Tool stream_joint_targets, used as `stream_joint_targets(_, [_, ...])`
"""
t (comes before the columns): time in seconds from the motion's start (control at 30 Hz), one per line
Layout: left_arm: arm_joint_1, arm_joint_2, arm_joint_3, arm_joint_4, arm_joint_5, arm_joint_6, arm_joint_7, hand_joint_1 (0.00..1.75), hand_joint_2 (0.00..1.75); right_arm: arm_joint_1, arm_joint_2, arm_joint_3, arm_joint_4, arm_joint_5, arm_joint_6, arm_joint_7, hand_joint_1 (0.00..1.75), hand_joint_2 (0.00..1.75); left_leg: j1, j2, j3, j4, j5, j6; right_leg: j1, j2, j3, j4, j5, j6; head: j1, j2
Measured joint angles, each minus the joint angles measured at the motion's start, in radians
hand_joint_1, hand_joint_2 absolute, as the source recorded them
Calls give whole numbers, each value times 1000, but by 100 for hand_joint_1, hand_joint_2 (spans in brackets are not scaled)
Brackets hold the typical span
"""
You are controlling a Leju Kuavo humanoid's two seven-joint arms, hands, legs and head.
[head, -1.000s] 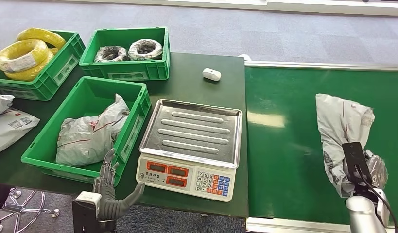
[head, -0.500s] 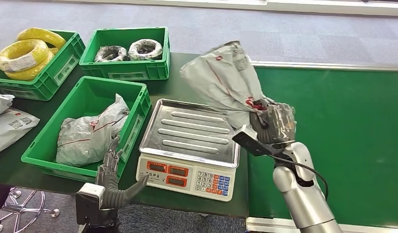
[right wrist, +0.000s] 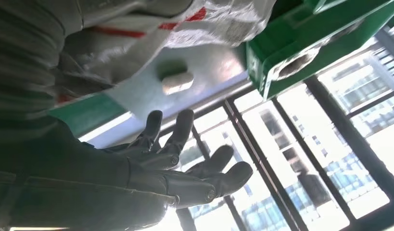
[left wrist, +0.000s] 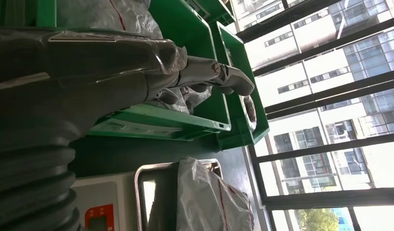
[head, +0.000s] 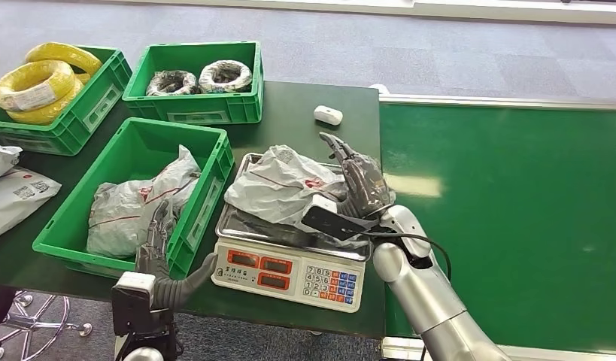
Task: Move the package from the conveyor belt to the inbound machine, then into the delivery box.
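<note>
From the head view, the gray bag (head: 278, 186) lies on the silver scale (head: 297, 259). It sits toward the back and left of the tray, and 1 edge hangs a little past the tray's left rim. The right hand (head: 359, 183) is just beside the bag with its fingers spread and holding nothing. The left hand (head: 160, 244) waits low at the front of the table (head: 304, 128), next to the big green box (head: 214, 162). That box already has another gray bag (head: 135, 210) in it. If the left hand grabs only the loose edge of the bag on the scale, the slippery plastic could slide out and drop on the table. A tug could also push the scale.

From the left wrist view, the left hand (left wrist: 199, 79) has its fingers apart, with nothing in them. The green box wall (left wrist: 185, 29) is very close, so the fingers could bump it when the hand goes up.

From the right wrist view, the right hand (right wrist: 185, 163) is open wide. The bag (right wrist: 151, 24) is close behind it, so the arm could drag the bag when it pulls away.
</note>
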Motion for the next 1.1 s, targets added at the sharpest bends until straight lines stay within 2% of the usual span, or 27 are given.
stream_joint_targets(0.13, [-24, -11, 2, 21, -70, 32, -12, 0, 175, 47, 6, 6, -20, -116, 54, -51, 0, 175, 0, -1, 0, 0, 0, 0, 0, 0, 0, 0, 0, 0, 0, 0])
stream_joint_targets(0.37, [-91, -31, -36, 59, -125, 72, -25, 0, 175, 134, 0, 34, -140, -189, 58, -75, 0, 175, 0, 0, 0, 0, 0, 0, 0, 0, -1, 0, 0, 0, 0, 0])
stream_joint_targets(0.57, [-132, -40, -107, 72, -218, 82, -3, 0, 175, 208, -22, 26, -294, -323, 48, -118, 0, 175, 0, -1, 0, 1, 0, 0, 0, -1, -1, 0, 0, 0, 0, 0])
stream_joint_targets(0.67, [-167, -56, -170, 74, -301, 64, 47, 0, 175, 267, -46, -1, -414, -327, -10, -124, 0, 175, -1, -1, -1, 1, 0, 0, -1, -1, -2, -1, 0, 0, 0, 0])
stream_joint_targets(0.83, [-234, -82, -277, 94, -389, 0, 138, 0, 175, 400, -90, -84, -594, -294, -188, -142, 0, 175, -1, -2, -2, 1, -1, 1, -1, -2, -2, -1, 0, 0, 0, 0])
stream_joint_targets(1.0, [-291, -104, -364, 150, -380, -22, 187, 0, 175, 572, -110, -244, -729, -318, -368, -156, 0, 175, -1, -3, -2, 1, -1, 1, -1, -2, -3, -2, 0, 0, 0, 0])
stream_joint_targets(1.1, [-319, -117, -410, 199, -363, -33, 210, 0, 175, 659, -103, -364, -751, -369, -416, -149, 0, 175, -1, -3, -2, 1, -1, 1, -1, -2, -3, -1, 0, 0, 0, 0])
